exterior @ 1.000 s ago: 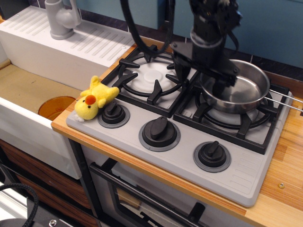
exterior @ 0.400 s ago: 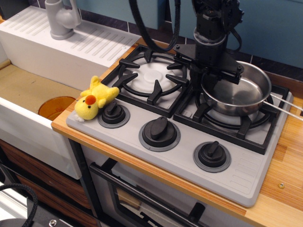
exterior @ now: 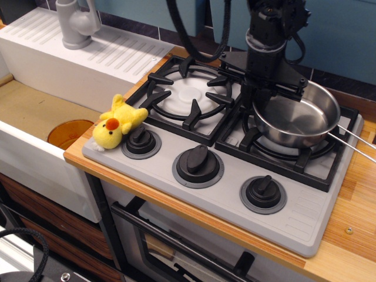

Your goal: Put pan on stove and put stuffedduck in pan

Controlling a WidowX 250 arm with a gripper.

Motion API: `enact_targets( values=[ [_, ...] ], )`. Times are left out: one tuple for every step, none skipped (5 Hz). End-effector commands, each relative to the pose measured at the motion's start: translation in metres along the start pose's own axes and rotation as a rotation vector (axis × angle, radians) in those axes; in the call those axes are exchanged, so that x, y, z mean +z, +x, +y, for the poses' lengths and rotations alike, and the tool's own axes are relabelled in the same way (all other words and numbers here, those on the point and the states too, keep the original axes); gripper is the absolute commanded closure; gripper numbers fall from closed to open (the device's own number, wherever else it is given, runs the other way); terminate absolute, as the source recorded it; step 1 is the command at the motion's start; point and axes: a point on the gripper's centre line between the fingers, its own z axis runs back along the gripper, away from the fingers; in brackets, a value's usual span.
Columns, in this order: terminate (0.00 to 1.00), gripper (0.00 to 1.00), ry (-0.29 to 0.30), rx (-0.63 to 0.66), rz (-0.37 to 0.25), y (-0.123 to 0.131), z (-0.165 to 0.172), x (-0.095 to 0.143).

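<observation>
White sink [exterior: 35, 154] with grey faucet [exterior: 76, 22], upper left; orange disc [exterior: 67, 132] in basin, left; wooden countertop [exterior: 352, 217], right; oven door [exterior: 176, 247], bottom.

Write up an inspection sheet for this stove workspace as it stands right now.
Surface: wooden counter carrying the grey stove.
Job's things: pan over the right burner grate; stuffedduck lying at the stove's left edge beside the left knob, not in the pan.
Clutter: nothing seen.
Grippers: gripper at the pan's left rim; jaw state unclear.
Cables: black hoses looping from the arm.
Surroundings: white sink with orange drain, grey faucet, teal wall.
</observation>
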Motion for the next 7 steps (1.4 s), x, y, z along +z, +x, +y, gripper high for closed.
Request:
enact_targets(
  values=[
    [0.0,1.0,0.073,0.007,-0.009,0.008,0.018,0.046],
    [0.0,1.0,0.079,0.002,-0.003,0.005,0.028,0.054],
    [0.0,1.0,0.087,-0.017,0.003,0.008,0.044,0.059],
    [0.0,1.0,0.095,-0.054,0.01,0.018,0.073,0.061],
    [0.0,1.0,0.095,-0.08,0.021,0.026,0.094,0.063],
    [0.0,1.0,0.09,-0.109,0.021,0.037,0.117,0.059],
    [0.0,1.0,0.1,-0.125,0.015,0.044,0.131,0.05]
  ],
)
